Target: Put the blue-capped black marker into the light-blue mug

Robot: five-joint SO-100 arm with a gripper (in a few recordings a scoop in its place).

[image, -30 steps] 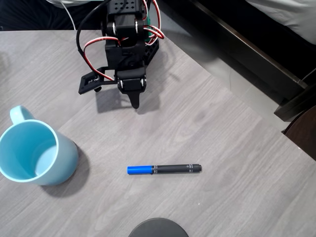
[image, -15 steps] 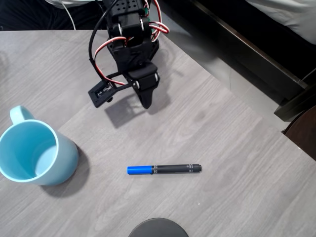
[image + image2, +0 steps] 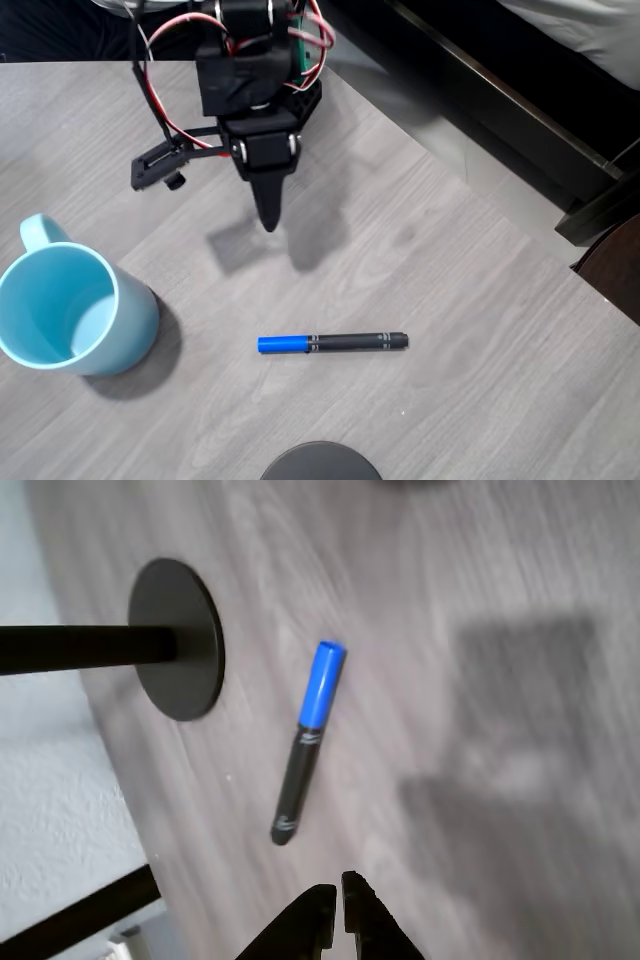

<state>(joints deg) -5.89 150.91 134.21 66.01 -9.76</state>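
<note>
The blue-capped black marker [image 3: 332,343] lies flat on the grey wood table, cap pointing left in the overhead view; in the wrist view the marker [image 3: 307,742] lies just beyond my fingertips. The light-blue mug [image 3: 72,310] stands upright at the left, handle toward the back. My black gripper [image 3: 267,217] hangs above the table behind the marker, well apart from it, pointing toward the front. Its two fingers [image 3: 336,905] are pressed together, shut on nothing.
A round black stand base [image 3: 321,462] sits at the table's front edge, near the marker; in the wrist view the base [image 3: 177,638] carries a black pole. The table's right edge runs diagonally beside a dark floor and furniture [image 3: 520,110].
The arm has turned and risen: the gripper tip moved up and slightly toward the marker. Marker and mug have not moved.
</note>
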